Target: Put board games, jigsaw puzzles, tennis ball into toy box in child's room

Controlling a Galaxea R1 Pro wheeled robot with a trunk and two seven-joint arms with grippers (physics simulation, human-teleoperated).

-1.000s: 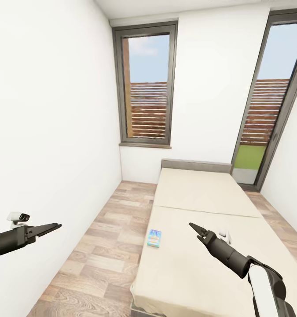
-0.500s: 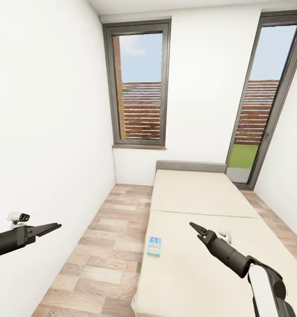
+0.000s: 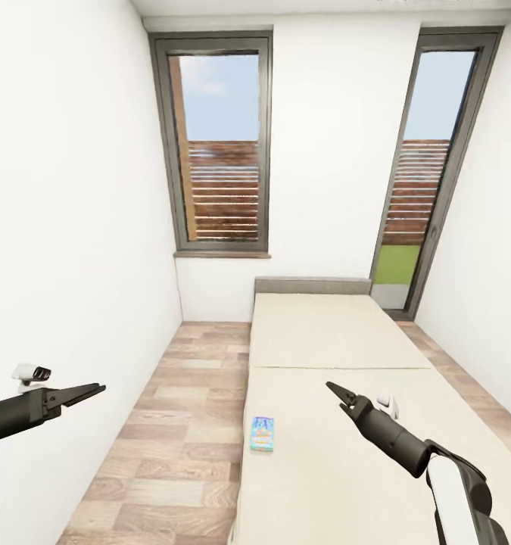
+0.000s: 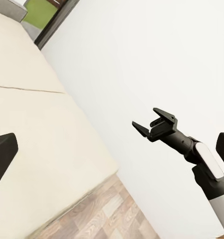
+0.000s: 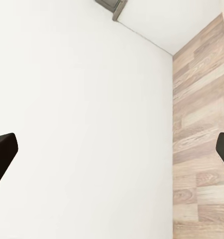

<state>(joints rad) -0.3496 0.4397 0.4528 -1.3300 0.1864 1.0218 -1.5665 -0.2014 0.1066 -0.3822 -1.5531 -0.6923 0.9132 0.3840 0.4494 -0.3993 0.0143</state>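
- Left claw [image 3: 96, 390]: slim black tapered fingers, held in the air beside the smooth white wall [image 3: 66, 227]; from the head view its prongs look close together, but I cannot tell its gap for sure.
- Right claw [image 3: 332, 388]: black, pointed, poised over the bed [image 3: 323, 341]; the left wrist view shows its two notched prongs [image 4: 159, 124] spread apart, holding nothing.
- Board game [image 3: 263, 433]: a small flat blue printed box lying flat on the bed near its floor-side edge, below and left of the right claw, well apart from it.
- Bed: a plain matte cream mattress with a cross seam and a grey headboard.
- Floor [image 3: 179, 424]: wood-grain planks in mixed brown tones, between the two claws.
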